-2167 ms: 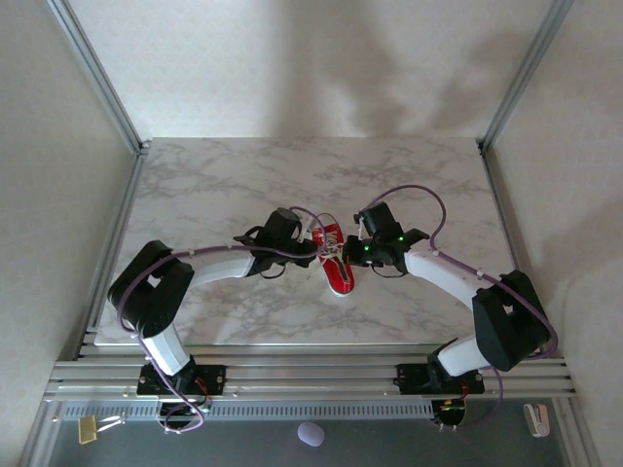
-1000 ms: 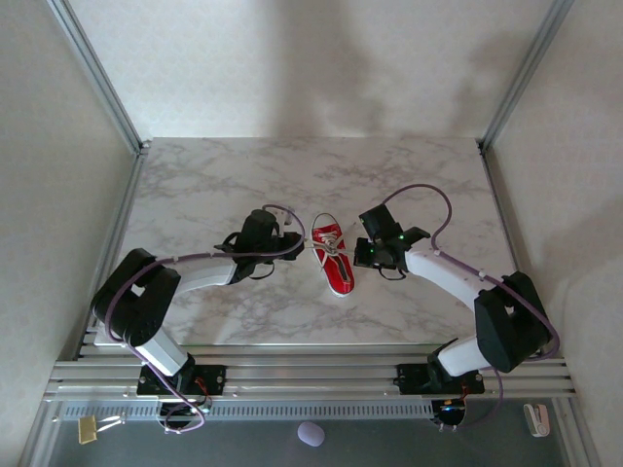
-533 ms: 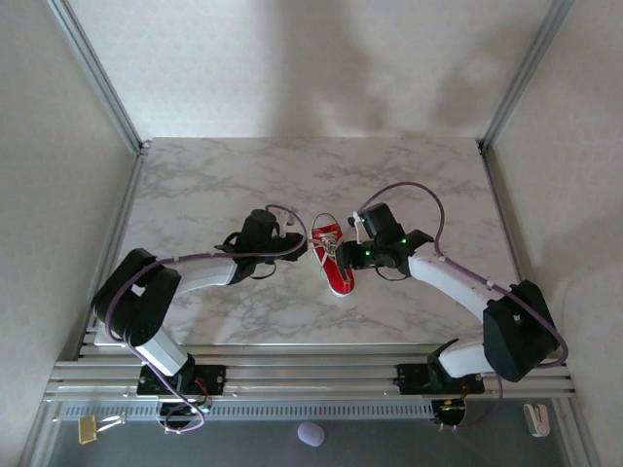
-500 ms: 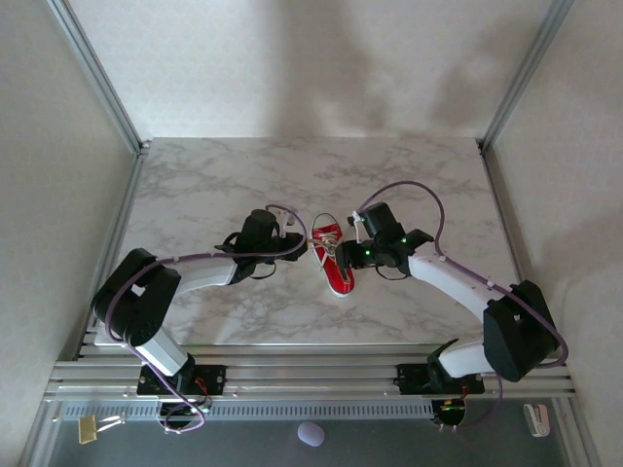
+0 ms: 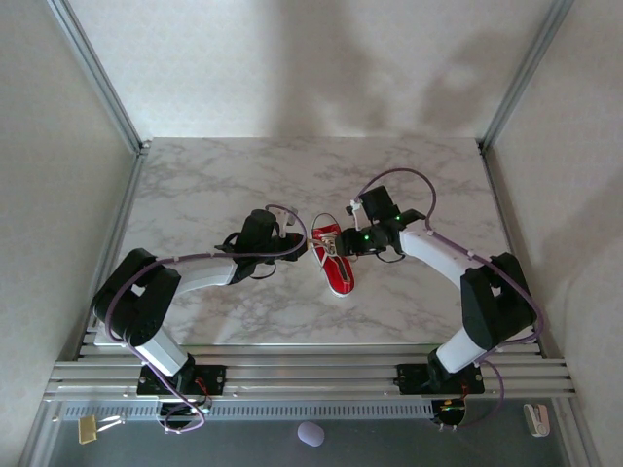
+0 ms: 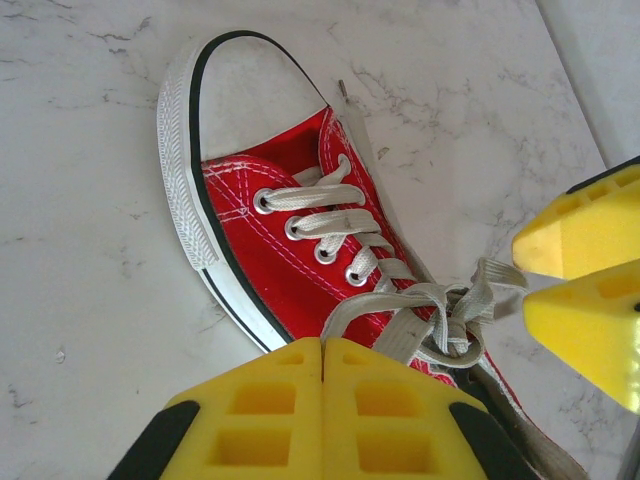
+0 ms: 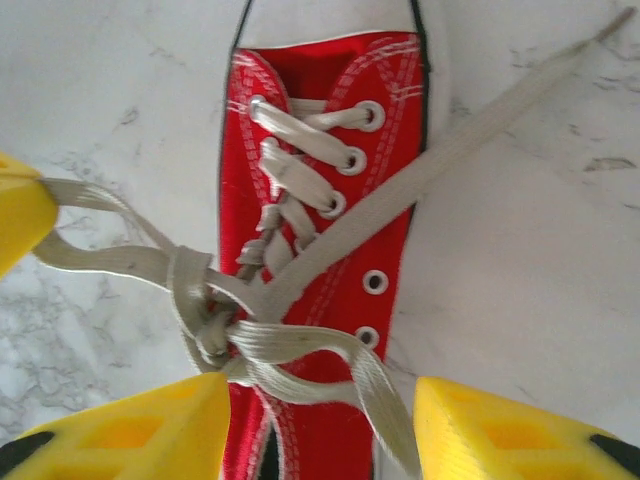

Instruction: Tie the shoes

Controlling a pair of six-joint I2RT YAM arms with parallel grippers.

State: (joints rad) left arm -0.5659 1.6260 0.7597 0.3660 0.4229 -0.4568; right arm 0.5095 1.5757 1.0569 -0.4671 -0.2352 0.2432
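Item: one red shoe (image 5: 334, 263) with white toe and sole edge, lying on the marble table (image 5: 214, 175) near its middle, between the two grippers. Top view gives the layout: the left gripper (image 5: 295, 243) is just beside the shoe's left side and the right gripper (image 5: 344, 242) is at its right; the laces are too small to read there. Left wrist view: the left fingers (image 6: 250, 420) are clenched flat together, with a lace loop (image 6: 345, 318) running down behind their tips, apparently pinched. The toe cap (image 6: 245, 90) and laced eyelets are plain to see. Right wrist view: the right fingers (image 7: 130, 430) are released, standing wide apart over the tongue, with a slack loop (image 7: 320, 350) lying between them, ungripped. A loose knot (image 7: 205, 320) sits at the shoe's left edge. One free lace end (image 7: 500, 120) trails across the shoe onto the table.
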